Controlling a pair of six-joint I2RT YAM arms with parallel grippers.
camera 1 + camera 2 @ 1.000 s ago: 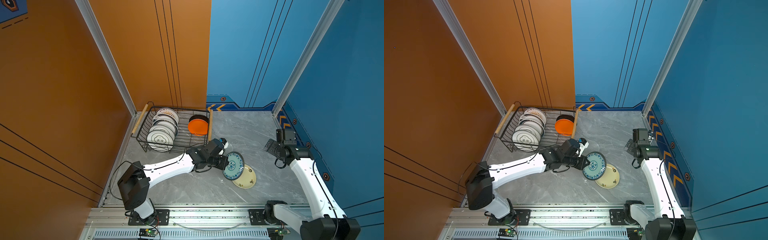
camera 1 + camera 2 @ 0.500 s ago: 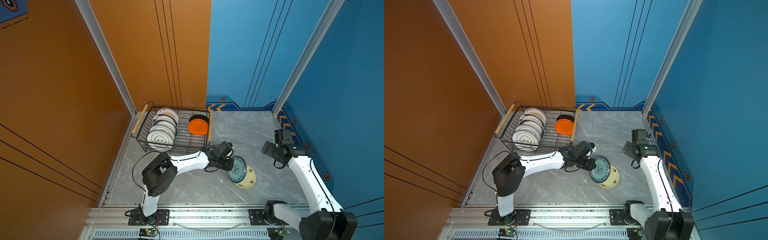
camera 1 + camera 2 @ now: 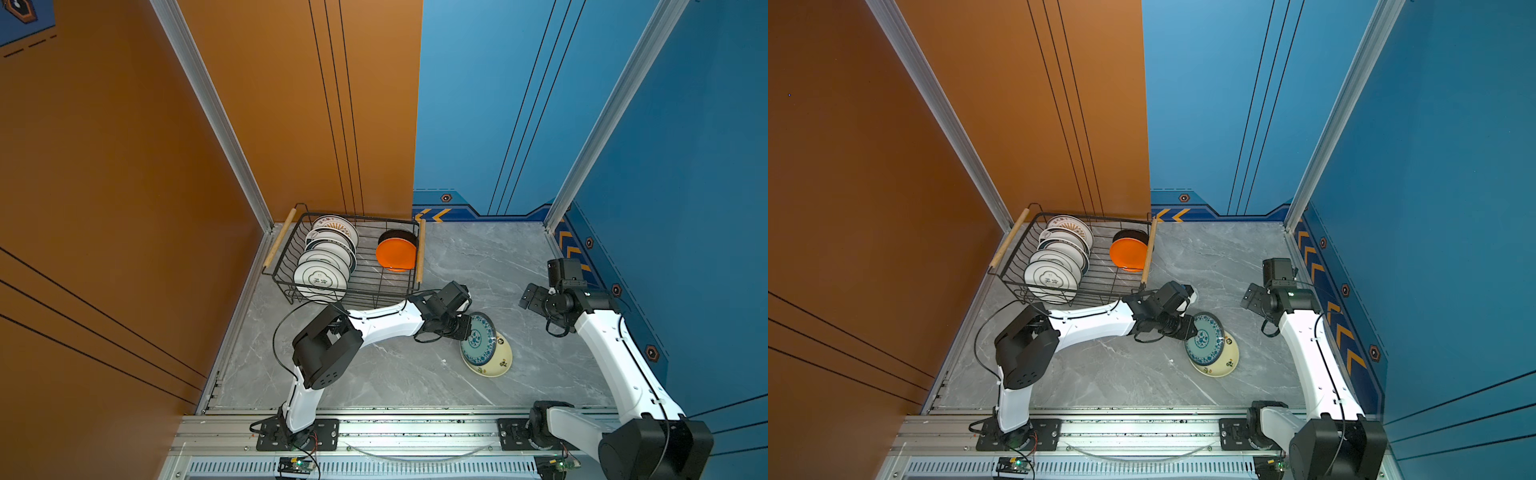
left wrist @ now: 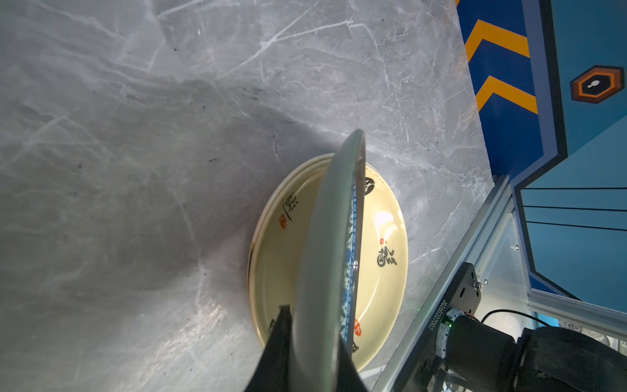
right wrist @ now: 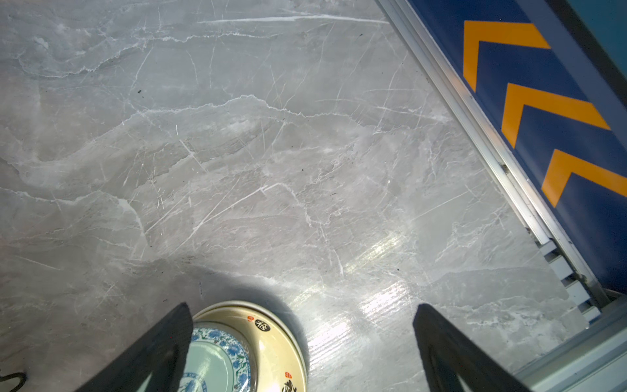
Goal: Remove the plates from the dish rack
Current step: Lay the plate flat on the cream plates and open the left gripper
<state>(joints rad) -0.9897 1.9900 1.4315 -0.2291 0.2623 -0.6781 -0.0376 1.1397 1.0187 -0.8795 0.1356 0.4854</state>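
Note:
The black wire dish rack (image 3: 421, 253) stands at the back left. In it a row of several white and cream plates (image 3: 324, 266) stands upright, with an orange plate (image 3: 397, 254) and a black plate (image 3: 397, 236) to their right. On the table right of centre lies a cream plate (image 3: 500, 359) (image 4: 380, 271). My left gripper (image 3: 467, 328) (image 4: 317, 325) is shut on the rim of a green patterned plate (image 3: 482, 340) (image 4: 325, 237), which tilts with its lower edge on the cream plate. My right gripper (image 3: 532, 296) (image 5: 302, 309) hangs open and empty above the table, right of both plates.
Orange wall panels rise close behind and left of the rack, blue panels with orange chevrons (image 3: 569, 245) along the right side. An aluminium rail (image 3: 374, 432) carrying both arm bases runs along the front edge. Grey marble table (image 3: 374, 374) lies bare in front of the rack.
My left arm has reached further right and lowered the green patterned plate onto the cream plate. The right gripper has shifted slightly and stays open.

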